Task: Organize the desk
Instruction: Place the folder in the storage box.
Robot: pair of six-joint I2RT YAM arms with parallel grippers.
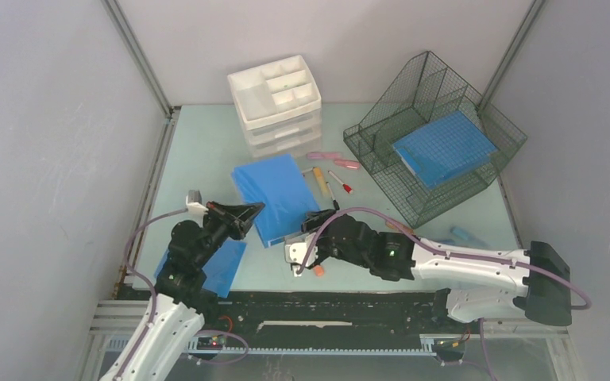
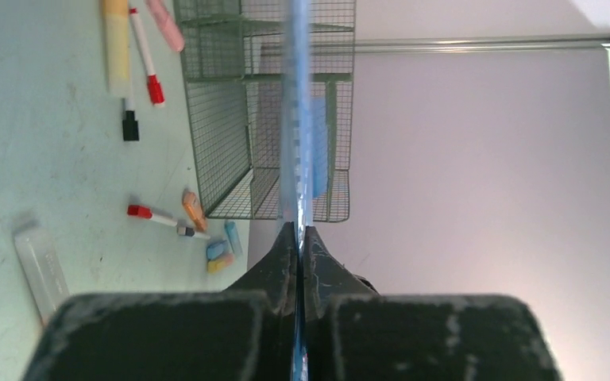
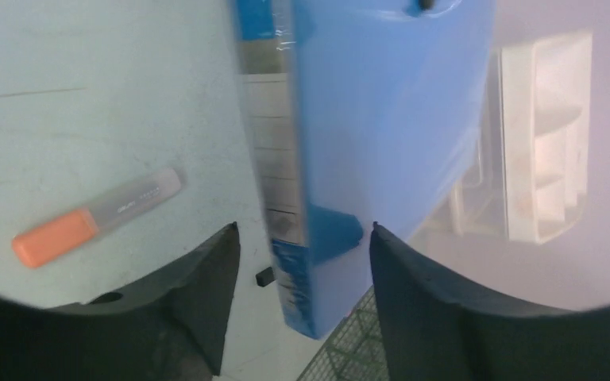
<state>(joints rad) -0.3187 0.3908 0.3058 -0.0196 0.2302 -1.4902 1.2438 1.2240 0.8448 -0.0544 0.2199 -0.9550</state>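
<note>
Desk (image 1: pixel 206 151): pale mint top, black rail along near edge, grey walls round it.
Blue sheet (image 1: pixel 226 266): flat at near-left corner, partly under left arm.
Left gripper (image 2: pixel 298 238): jaws pinched tight on thin left edge of blue binder (image 1: pixel 274 190).
Right gripper (image 3: pixel 303 234): jaws apart, straddling binder's near corner, gap showing.
Orange highlighter (image 1: pixel 318 272): near edge, just beside right gripper.
Yellow marker (image 1: pixel 318 179), red-capped pen (image 1: pixel 340 184): loose mid-desk, between binder and wire tray.
Drawer unit (image 1: pixel 276 99): white, far edge.
Wire tray (image 1: pixel 381 135): far-right corner, set askew, blue notebook (image 1: pixel 445 147) inside.
</note>
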